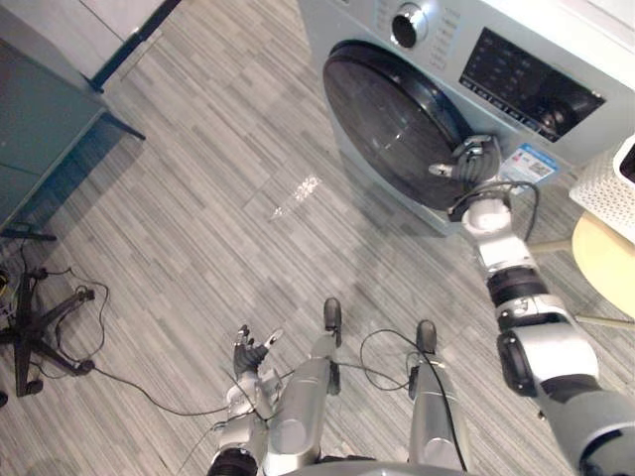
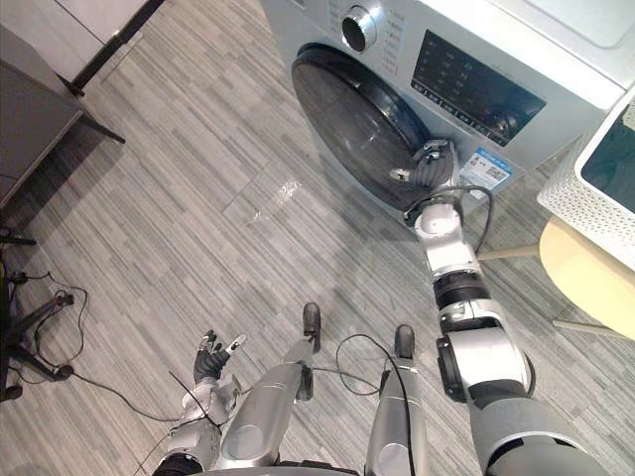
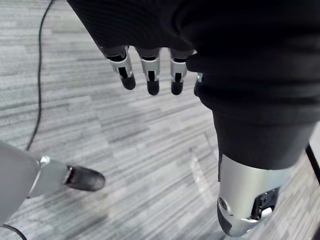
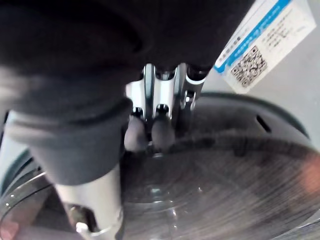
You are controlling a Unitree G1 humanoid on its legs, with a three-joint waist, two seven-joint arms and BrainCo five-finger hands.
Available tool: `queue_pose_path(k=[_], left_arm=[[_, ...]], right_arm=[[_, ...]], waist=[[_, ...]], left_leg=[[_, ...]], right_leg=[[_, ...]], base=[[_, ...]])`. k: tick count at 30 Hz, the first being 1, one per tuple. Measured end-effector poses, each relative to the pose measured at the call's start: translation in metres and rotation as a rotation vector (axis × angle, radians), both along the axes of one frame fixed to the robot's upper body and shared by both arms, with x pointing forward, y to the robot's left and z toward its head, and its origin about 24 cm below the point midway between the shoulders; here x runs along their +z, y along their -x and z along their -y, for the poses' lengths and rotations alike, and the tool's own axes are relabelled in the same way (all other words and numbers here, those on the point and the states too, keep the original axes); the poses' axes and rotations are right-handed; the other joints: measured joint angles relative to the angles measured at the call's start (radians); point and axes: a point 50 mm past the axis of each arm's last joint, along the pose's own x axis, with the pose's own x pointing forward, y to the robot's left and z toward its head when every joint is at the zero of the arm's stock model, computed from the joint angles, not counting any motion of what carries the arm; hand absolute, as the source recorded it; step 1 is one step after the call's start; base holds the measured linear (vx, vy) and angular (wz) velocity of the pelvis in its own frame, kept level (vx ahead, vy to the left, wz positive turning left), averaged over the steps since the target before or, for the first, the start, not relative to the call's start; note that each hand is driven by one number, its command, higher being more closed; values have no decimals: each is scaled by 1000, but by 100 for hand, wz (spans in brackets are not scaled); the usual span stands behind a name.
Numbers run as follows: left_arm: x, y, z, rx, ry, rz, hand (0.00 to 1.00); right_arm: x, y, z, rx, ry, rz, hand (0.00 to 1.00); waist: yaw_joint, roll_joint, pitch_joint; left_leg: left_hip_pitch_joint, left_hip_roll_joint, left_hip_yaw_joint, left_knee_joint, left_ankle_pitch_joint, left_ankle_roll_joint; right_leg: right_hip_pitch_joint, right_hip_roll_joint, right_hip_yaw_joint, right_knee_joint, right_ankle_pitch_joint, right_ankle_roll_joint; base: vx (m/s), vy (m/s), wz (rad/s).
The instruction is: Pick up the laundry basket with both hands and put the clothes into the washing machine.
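Observation:
The washing machine [image 1: 516, 59] stands at the back right, its round dark door [image 1: 392, 114] closed. My right hand [image 1: 474, 159] reaches to the door's right rim, beside a blue and white sticker [image 1: 532, 162]. In the right wrist view its fingers [image 4: 160, 127] are fairly straight, with their dark tips touching the door's rim [image 4: 240, 150]. The white laundry basket [image 2: 595, 164] sits on a round pale table [image 2: 590, 283] at the right edge. My left hand [image 1: 250, 355] hangs low over the floor with relaxed fingers [image 3: 150, 75], holding nothing.
A grey cabinet [image 1: 40, 119] stands at the far left. An office chair's black base [image 1: 30, 342] lies in front of it at the left edge. Grey plank floor [image 1: 228, 198] stretches between the cabinet and the machine.

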Motion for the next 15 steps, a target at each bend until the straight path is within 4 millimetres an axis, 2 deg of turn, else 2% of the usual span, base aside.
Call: queue_pose_path(k=[4,6,10,11,15], left_arm=[[4,-4,7,-50,16,32,0],[3,-2,10,-86,28,32,0],[-3,7,14,-123,55,13,0],[-4,8,17,-144,64,12,0],[-4,8,25,-198,80,16,0]], right_arm=[[44,-7,-1,166,-84,36,0],[67,-7,-1,288,-174,55,0],[64,-7,-4,424,-270,11,0],[66,-6,-8,477,-306,14,0],[57,-6,-17,577,-332,-40,0]], waist=[[1,26,13],[26,35,17],[27,35,17],[27,35,17],[30,35,17]], left_leg=[[-15,-1,28,-26,4,-5],[-17,2,39,-38,10,-14],[-20,7,38,-48,32,-32],[-19,11,38,-52,64,-25],[-11,8,38,-52,87,0]], right_leg=[[-25,-16,-20,7,8,8],[-39,-19,-25,22,4,4],[-43,-19,-39,36,-3,5],[-52,-16,-40,53,-11,6],[-58,-20,-45,92,-38,3]], base=[[-78,1,17],[-39,-32,10],[39,-38,6],[71,-53,3],[102,-75,5]])
